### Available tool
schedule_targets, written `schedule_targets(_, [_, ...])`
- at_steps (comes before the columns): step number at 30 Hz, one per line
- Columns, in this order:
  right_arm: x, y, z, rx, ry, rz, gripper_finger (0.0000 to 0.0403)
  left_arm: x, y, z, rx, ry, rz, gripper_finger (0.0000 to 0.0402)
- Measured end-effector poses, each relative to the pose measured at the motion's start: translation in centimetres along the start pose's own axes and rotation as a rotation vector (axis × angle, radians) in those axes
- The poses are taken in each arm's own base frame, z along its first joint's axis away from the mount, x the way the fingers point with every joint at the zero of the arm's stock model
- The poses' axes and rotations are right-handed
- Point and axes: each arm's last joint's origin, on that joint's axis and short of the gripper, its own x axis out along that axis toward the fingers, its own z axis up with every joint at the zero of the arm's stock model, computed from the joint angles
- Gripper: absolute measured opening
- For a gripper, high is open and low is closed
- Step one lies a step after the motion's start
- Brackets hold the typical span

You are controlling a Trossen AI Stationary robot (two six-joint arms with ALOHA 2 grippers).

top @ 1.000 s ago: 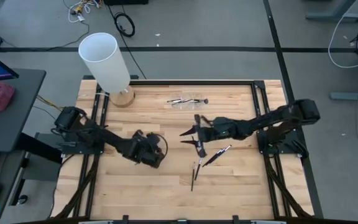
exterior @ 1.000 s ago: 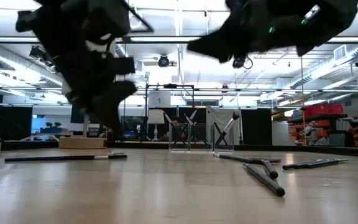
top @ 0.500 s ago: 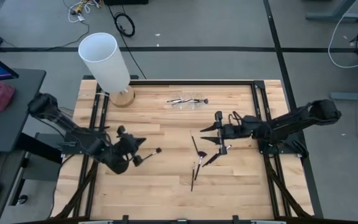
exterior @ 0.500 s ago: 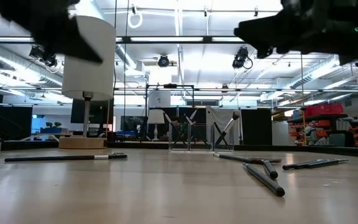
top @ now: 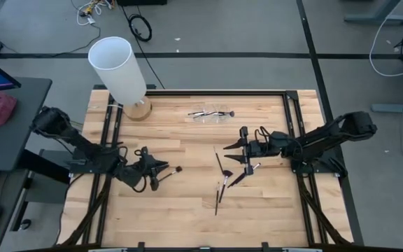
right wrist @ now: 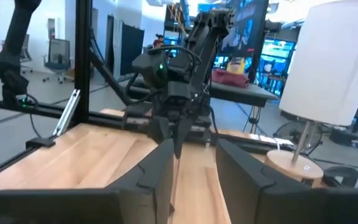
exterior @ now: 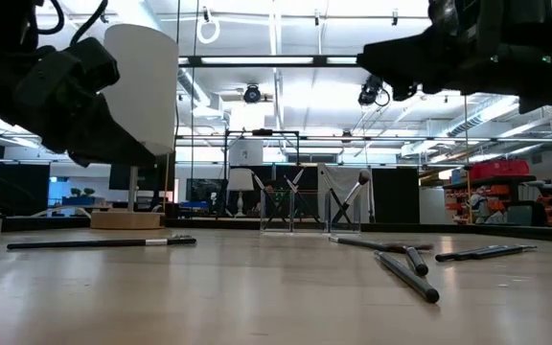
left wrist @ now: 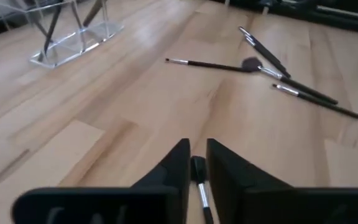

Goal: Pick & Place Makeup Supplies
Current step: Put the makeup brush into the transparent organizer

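One makeup brush [top: 172,169] lies flat on the table at the left; it also shows as the makeup brush [exterior: 103,242] in the low view. My left gripper [top: 161,170] hovers just above its handle, nearly level, fingers a narrow gap apart. Through that gap [left wrist: 197,146] the brush's head [left wrist: 196,165] shows below. Several more brushes [top: 219,162] [top: 247,173] [top: 217,196] lie at mid-table. My right gripper [top: 224,151] stands open and empty above their far end, pointing level toward the left arm.
A tall white cylinder [top: 117,66] on a wooden foot stands at the far left corner. A clear holder [top: 212,113] with a few brushes sits at the far middle. Black frame rails [top: 292,133] run along both sides. Bare wood lies along the near edge.
My left gripper has drawn back from over the left brush toward the table's left edge and tipped up from pointing down to nearly level. That brush has stayed flat on the table. My right gripper has pulled back toward the right edge, still open.
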Motion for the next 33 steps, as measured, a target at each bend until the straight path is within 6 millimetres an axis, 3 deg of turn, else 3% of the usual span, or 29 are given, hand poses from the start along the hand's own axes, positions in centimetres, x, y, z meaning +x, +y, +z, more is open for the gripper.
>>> schedule_targets(6, [1.1,0.0,-0.2,0.001,0.014,0.002,0.0126,0.2,0.2,0.2,0.016,-0.009,0.009,0.0127])
schedule_targets(10, [1.8,0.0,-0.5,0.001,0.028,0.004,0.0126,0.3,0.1,0.0,0.006,0.0,0.008,0.0147])
schedule_targets(20, [2.3,0.1,-1.5,0.03,0.072,0.011,0.0126,1.5,-0.3,-3.1,0.002,0.099,0.023,0.0131])
schedule_targets(33, [2.4,0.1,-1.4,0.03,0.064,0.009,0.0126,3.0,-1.0,-6.7,-0.025,0.082,0.047,0.0124])
